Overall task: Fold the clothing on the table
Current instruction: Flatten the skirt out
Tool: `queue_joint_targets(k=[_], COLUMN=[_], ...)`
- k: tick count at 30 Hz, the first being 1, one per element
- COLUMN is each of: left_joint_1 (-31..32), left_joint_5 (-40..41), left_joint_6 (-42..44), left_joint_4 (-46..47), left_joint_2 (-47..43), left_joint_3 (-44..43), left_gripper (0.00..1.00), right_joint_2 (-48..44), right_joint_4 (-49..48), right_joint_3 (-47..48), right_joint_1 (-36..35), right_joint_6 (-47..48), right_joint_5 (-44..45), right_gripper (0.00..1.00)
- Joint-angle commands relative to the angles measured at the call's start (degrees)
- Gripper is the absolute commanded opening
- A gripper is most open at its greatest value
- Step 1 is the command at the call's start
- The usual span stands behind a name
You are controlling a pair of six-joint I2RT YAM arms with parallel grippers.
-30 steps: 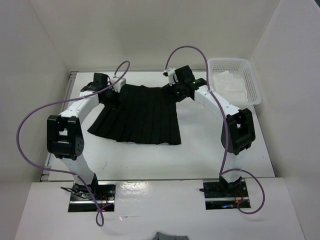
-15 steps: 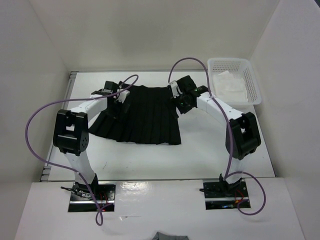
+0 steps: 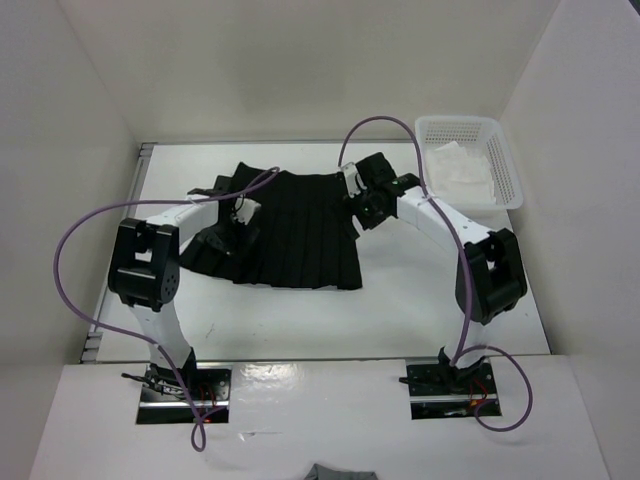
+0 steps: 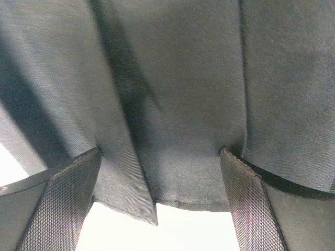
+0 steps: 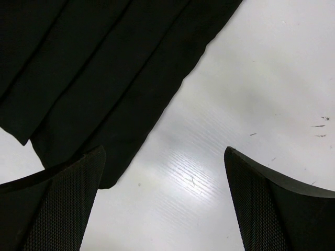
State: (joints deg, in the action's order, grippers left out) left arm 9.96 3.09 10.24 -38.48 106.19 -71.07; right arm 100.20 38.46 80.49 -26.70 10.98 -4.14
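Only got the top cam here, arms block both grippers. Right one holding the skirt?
Observer: No. On its wrist camera the right gripper is open, with bare table between the jaws. The skirt lies off to one side.
Operator: Left one?
Observer: The left gripper is open too. Its wrist camera shows pleated cloth filling the view past the spread jaws, nothing clamped.
Operator: Near an edge?
Observer: Yes, a cloth edge with white table past it shows low between the jaws.
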Motion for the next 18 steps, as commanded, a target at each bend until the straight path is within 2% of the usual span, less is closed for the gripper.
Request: queue_joint_targets(k=[1, 9, 18], left_joint_1=[0.50, 2.96, 5.16], left_joint_5=[-1.16, -10.90, -21.62], left_joint_6=[-0.75, -1.28, -1.28], left_joint_4=[-3.61, -8.01, -12.05], left_joint_2=[1.65, 6.48, 7.54], left_joint_3=[0.14, -1.70, -2.84], left_gripper=[1.00, 1.00, 1.00], right_joint_2=[-4.75, -8.35, -11.17], right_joint_4=[-0.66, -1.19, -2.77], right_joint_3=[-0.16, -2.35, -4.63], right_joint_1=[0.16, 0.16, 0.16], right_joint_6=[-0.26, 0.27, 0.27], right_joint_5=[-1.22, -1.83, -1.83], right_gripper=[0.98, 0.98, 0.98])
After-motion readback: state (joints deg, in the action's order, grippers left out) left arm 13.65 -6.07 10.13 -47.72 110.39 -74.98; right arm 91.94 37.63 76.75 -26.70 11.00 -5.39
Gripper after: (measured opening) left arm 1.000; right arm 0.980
